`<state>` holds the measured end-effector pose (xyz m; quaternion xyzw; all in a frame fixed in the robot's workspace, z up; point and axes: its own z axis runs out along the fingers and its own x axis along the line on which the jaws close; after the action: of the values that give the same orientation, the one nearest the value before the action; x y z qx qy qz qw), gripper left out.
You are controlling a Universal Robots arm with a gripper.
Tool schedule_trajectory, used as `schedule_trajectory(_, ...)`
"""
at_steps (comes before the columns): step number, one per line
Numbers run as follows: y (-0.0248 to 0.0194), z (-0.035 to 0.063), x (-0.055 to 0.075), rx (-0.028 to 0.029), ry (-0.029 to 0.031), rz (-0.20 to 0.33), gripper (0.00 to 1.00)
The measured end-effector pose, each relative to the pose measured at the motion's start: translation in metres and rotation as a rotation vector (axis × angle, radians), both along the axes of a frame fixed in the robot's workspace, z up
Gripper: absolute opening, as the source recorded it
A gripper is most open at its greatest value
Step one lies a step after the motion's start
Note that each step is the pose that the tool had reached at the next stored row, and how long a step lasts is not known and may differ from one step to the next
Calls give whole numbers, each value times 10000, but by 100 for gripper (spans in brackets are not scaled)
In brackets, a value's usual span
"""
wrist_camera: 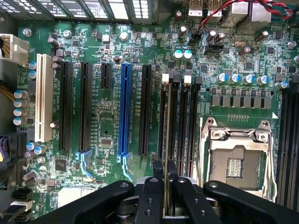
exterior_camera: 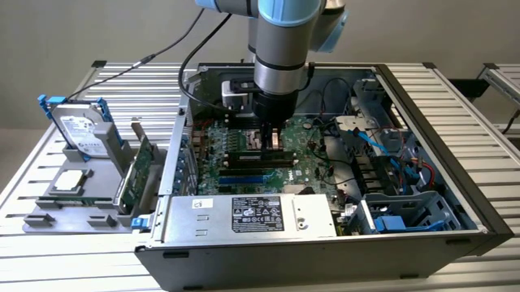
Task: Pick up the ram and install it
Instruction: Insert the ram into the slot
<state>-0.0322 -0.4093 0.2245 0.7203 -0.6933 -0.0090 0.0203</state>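
Here, the gripper (exterior_camera: 272, 140) is down inside the open computer case (exterior_camera: 284, 267), clamped on the ram (wrist_camera: 165, 198).
In the wrist view the two black fingers (wrist_camera: 152, 186) stand close together with the ram's thin edge pinched between them. The ram is seen edge-on and lines up with the row of black memory slots (wrist_camera: 180, 121) on the green motherboard (wrist_camera: 107, 154); whether it touches a slot I cannot tell. The blue slot (wrist_camera: 124, 109) lies to one side of the memory slots and the metal CPU socket (wrist_camera: 238, 158) to the other. In the exterior view, a hard drive (exterior_camera: 81, 131) and a green expansion card (exterior_camera: 134, 173) stand on a grey tray (exterior_camera: 49, 219) outside the case, at the exterior view's left.
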Motion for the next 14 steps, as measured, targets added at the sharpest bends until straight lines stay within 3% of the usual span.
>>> schedule_trajectory(14,0,-8,0,0,5,148,15)
